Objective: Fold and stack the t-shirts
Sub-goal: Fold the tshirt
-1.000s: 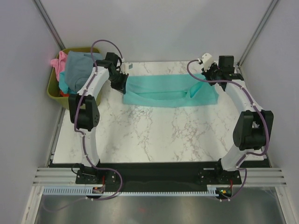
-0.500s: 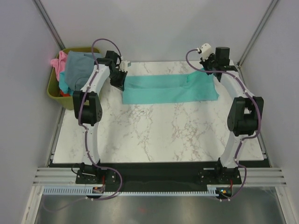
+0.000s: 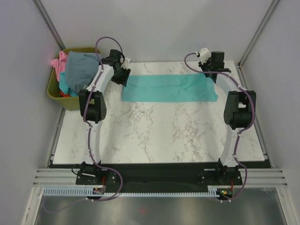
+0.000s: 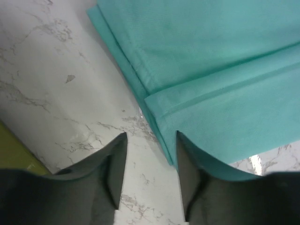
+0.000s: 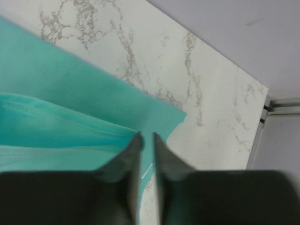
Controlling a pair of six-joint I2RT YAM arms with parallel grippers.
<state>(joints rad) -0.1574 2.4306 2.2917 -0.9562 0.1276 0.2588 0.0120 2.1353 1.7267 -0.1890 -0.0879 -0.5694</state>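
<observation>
One olive bin (image 3: 53, 89) far left, at least four tees heaped inside: pink tee (image 3: 58, 63), grey-blue tee (image 3: 80, 68), bright blue tee, red-orange tee (image 3: 66, 94). One teal tee (image 3: 168, 88), long folded strip, far side of table (image 3: 154, 133). Left gripper (image 4: 150, 139) part-open, empty, straddling strip's left edge. Right gripper (image 5: 146, 138) a mere slit apart, tips at strip's right corner.

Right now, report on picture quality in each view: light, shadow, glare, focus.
Top external: even, soft light, the teal t-shirt crisp, only faint shadows on the marble. Left wrist: cloth hems sharp, the left hand dark and soft-edged, a small glare patch on the marble at lower right. Right wrist: marble veins clear, the right hand a blurred dark shape.
</observation>
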